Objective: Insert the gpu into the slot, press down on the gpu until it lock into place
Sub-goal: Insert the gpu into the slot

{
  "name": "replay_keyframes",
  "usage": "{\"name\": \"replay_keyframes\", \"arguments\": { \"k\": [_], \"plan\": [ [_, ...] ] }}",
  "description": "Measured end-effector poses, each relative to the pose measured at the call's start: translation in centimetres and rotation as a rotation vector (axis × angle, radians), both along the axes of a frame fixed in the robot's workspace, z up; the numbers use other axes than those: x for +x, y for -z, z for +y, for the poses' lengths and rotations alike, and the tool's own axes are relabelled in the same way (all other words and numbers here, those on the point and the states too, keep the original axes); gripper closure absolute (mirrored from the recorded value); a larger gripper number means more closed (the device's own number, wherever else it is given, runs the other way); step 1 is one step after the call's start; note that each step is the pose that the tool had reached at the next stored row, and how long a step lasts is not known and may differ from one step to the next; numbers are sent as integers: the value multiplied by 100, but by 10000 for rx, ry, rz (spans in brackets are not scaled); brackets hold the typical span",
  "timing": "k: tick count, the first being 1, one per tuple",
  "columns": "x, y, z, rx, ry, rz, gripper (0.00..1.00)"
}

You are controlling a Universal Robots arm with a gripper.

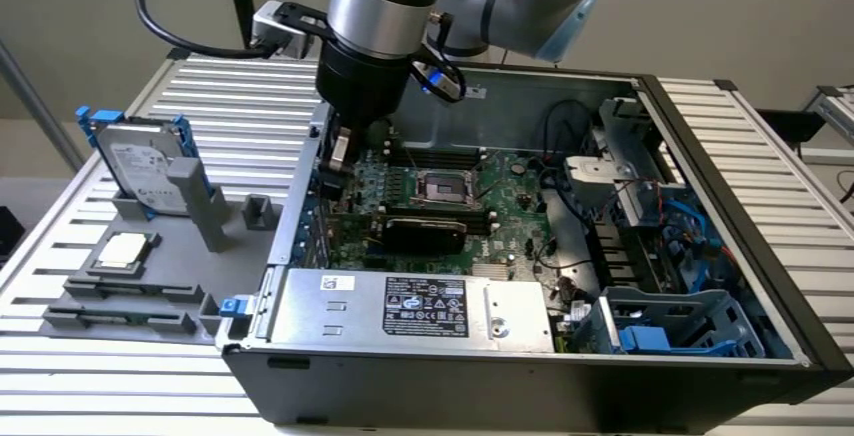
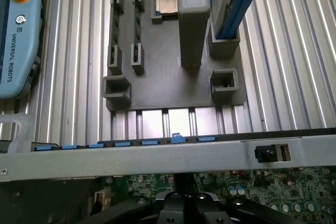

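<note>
A slatted silver aluminium surface [image 1: 120,376] carries an open black and grey metal computer case [image 1: 534,256], which takes up most of the surface and reaches its near edge. A silver and black robot arm [image 1: 387,16] reaches down into the case at the far corner on the exterior view's left.

Inside the case lies a green motherboard [image 1: 427,206], with a square silver CPU socket [image 1: 441,186] near its middle and a silver labelled power-supply box [image 1: 414,306] along the near wall of the case.

The black claw [image 1: 343,151] hangs low over the motherboard's edge at the exterior view's left, just inside the case wall. The claw is together, clamped on nothing. In the wrist view its dark body [image 2: 184,208] sits close above the green board.

The gpu, a flat black card, can be seen in the exterior view, on the board just below the CPU socket. The blue slot is not clearly visible. So whether the card is seated or locked cannot be judged; the work appears to be at the insertion or pressing stage.

Outside the case, towards the surface's edge at the exterior view's left, a grey plastic parts holder [image 1: 134,296] carries a silver hard drive in a blue bracket [image 1: 140,161] and a small silver CPU chip [image 1: 124,249].
</note>
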State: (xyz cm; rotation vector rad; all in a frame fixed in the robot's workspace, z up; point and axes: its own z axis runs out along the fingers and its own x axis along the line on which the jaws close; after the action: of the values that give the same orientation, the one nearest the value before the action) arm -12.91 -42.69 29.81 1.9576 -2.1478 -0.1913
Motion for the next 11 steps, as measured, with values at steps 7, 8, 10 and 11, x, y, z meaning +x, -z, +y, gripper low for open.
{"name": "replay_keyframes", "arguments": {
  "k": [7, 8, 10, 11],
  "plan": [
    [-25, 38, -1, -11, -4, 5, 89],
    [-27, 41, -1, -11, -4, 5, 89],
    [-28, 44, -1, -5, -2, 2, 89],
    [-28, 40, 0, 1, -1, -1, 89]
  ]
}}
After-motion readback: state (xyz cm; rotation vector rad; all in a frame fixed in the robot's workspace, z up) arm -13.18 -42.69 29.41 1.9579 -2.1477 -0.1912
